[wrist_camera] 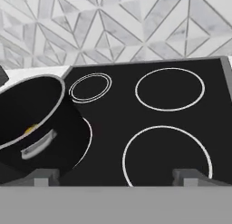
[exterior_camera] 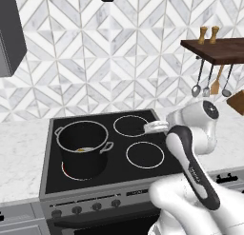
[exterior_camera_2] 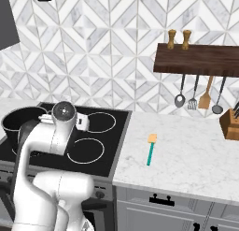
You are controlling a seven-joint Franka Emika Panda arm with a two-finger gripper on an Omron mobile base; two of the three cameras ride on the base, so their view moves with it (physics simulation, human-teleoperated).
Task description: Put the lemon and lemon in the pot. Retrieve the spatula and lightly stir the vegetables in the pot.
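Step in hand: lemon loading apparently done; spatula retrieval pending.
The two-finger gripper [wrist_camera: 115, 177], jaws spread and empty, is hovering beside the tall black cylindrical pot [exterior_camera: 82, 151]; the green-handled spatula [exterior_camera_2: 150, 151] is lying on the counter, requiring a rightward reach.

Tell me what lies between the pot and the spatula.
In the right base view, the robot's arm, two stove rings and bare marble counter lie between the pot and the spatula.

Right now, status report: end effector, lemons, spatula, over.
End effector open, empty, above the stovetop. Yellow visible inside the pot, lemon count unclear. Spatula flat on the counter right of the stove, untouched. Nothing in the way.
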